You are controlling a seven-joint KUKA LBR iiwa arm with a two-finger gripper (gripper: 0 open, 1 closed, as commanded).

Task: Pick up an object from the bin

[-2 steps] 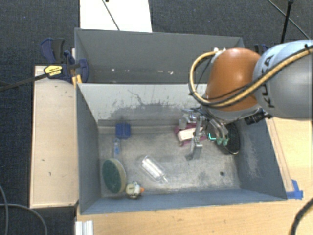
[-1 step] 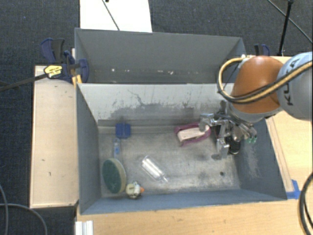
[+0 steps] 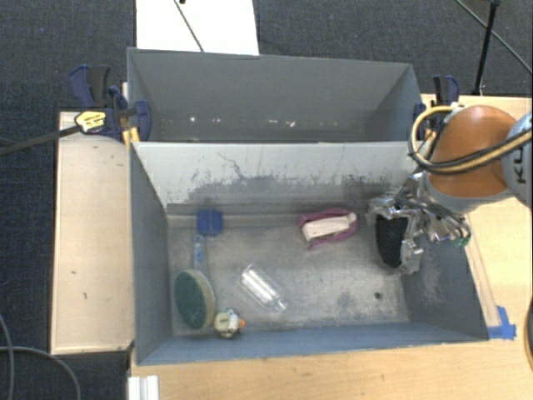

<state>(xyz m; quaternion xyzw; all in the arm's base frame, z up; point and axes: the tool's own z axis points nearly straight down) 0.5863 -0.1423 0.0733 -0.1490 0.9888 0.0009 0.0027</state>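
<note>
Grey bin (image 3: 275, 98), one bottle (image 3: 262, 288), one disc (image 3: 191, 300)

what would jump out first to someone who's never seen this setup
The arm with its orange cover comes in from the right, its gripper low at the right end of the grey bin. Just left of the gripper, a pink and white thing lies near the back wall. A round green disc sits in the front left corner.

There is a cut-off dark "K" on the grey arm link (image 3: 521, 158).
</note>
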